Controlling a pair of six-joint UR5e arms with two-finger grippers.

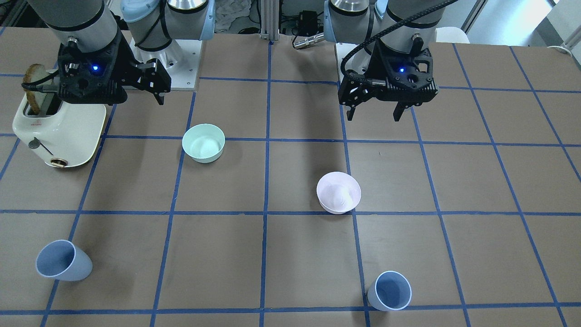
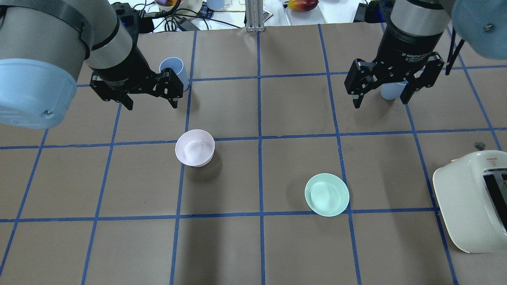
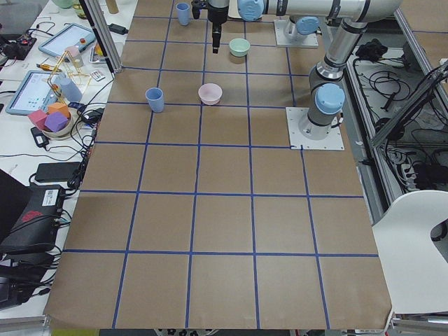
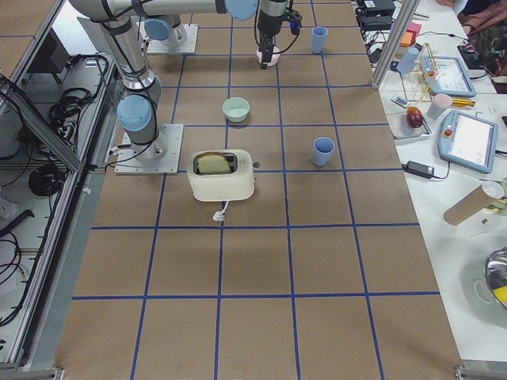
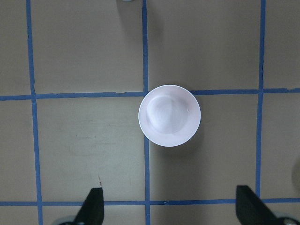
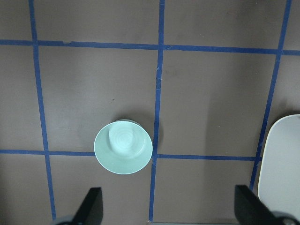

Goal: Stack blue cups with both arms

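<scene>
Two pale blue cups stand upright near the table's far edge. One (image 2: 175,69) is on the left, partly hidden behind my left gripper (image 2: 151,105); it also shows in the front view (image 1: 390,290). The other (image 2: 390,92) is on the right, mostly hidden behind my right gripper (image 2: 380,102); it also shows in the front view (image 1: 63,261). Both grippers are open and empty and hover above the table. In the overhead view each sits just in front of its cup, not touching it.
A pale pink bowl (image 2: 195,147) sits left of centre, below the left wrist camera (image 5: 169,115). A mint-green bowl (image 2: 326,194) sits right of centre, also in the right wrist view (image 6: 123,146). A white toaster (image 2: 471,202) holding toast stands at the right edge.
</scene>
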